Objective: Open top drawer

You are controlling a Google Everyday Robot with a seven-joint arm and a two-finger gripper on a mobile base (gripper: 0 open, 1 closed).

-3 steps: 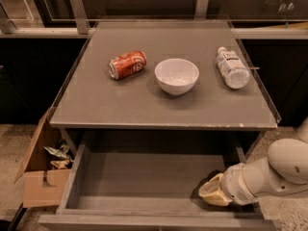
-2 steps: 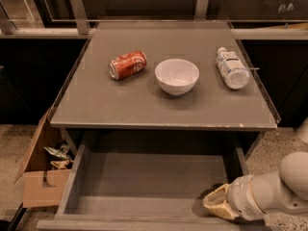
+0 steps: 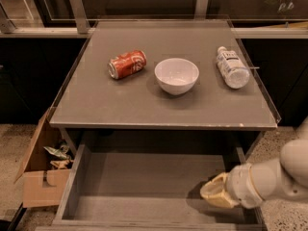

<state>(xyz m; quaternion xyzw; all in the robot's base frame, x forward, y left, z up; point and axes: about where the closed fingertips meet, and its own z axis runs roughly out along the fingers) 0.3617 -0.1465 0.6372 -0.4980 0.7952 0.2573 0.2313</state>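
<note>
1 claw [image 3: 211,194] in 1 top drawer [image 3: 139,179].

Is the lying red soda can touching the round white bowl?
Apart: the camera view shows bare tabletop between the red soda can and the white bowl. The end effector is inside the open grey top drawer.

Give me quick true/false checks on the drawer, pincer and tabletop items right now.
1. The wide grey top drawer is pulled out, its plain grey inside showing. True.
2. The pincer is at the drawer's right side. True.
3. The red soda can stands upright. False: it lies on its side.
4. The white round bowl sits in the drawer. False: it sits on the grey tabletop, between the can and the clear plastic bottle.
</note>
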